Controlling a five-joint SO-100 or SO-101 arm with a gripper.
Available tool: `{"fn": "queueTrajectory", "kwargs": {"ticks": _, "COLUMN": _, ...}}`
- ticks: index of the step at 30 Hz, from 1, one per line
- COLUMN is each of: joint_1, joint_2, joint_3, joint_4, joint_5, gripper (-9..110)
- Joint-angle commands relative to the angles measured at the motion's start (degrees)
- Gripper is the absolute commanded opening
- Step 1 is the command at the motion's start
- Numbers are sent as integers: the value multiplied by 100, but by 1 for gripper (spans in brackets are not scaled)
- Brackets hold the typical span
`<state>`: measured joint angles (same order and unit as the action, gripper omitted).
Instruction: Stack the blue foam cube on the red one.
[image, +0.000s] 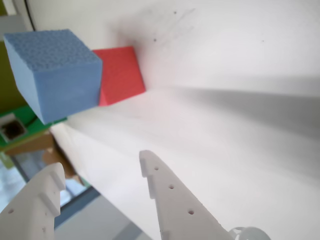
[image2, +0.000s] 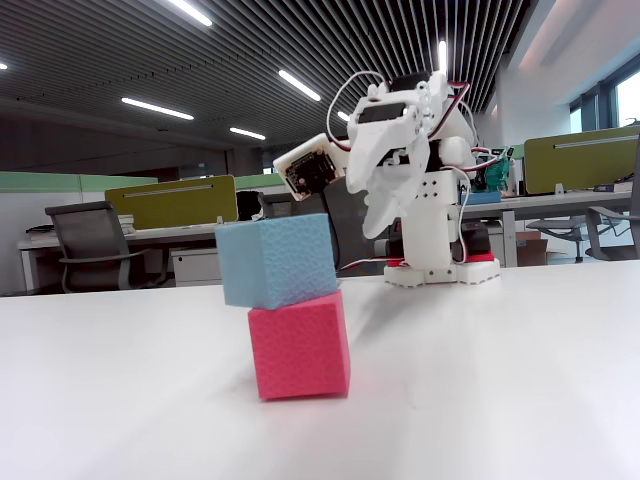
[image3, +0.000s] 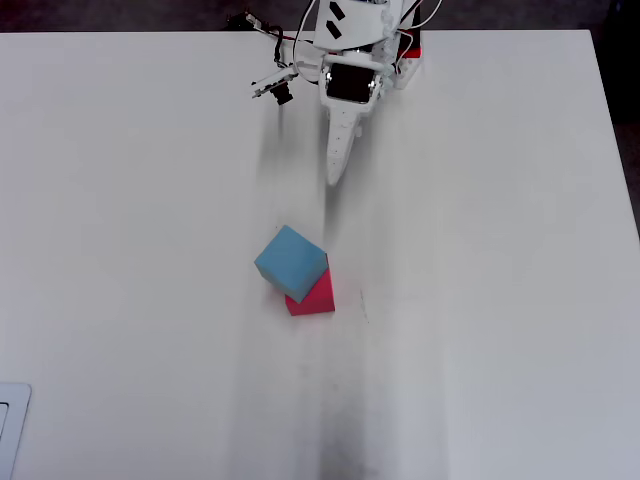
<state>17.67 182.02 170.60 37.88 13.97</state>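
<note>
Blue foam cube (image2: 276, 261) is seated on red one (image2: 299, 345), offset and twisted, so the stack looks done; claw (image: 102, 172) is spread wide, empty, well apart.

You are working in an open-plan office: slatted ceiling with strip lights (image2: 158, 108), rows of desks with yellow-green dividers (image2: 172, 202), and a mesh office chair (image2: 88, 245).

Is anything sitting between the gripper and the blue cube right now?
Nothing visible. Bare white table lies between the gripper and the blue foam cube, which already rests, offset, on the red one. The fingers are apart and empty.
</note>
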Motion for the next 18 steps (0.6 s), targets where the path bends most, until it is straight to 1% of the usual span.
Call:
{"fn": "queueTrajectory", "kwargs": {"ticks": 1, "joint_1": -44, "joint_2": 44, "joint_3": -35, "joint_4": -79, "joint_5": 26, "gripper": 18}}
{"fn": "queueTrajectory", "kwargs": {"ticks": 5, "joint_1": -44, "joint_2": 44, "joint_3": -35, "joint_4": -79, "joint_5": 26, "gripper": 19}}
{"fn": "queueTrajectory", "kwargs": {"ticks": 8, "joint_1": -44, "joint_2": 44, "joint_3": -35, "joint_4": -79, "joint_5": 26, "gripper": 21}}
{"fn": "queueTrajectory", "kwargs": {"ticks": 18, "joint_1": 9, "joint_2": 44, "joint_3": -35, "joint_4": -62, "joint_5": 35, "gripper": 21}}
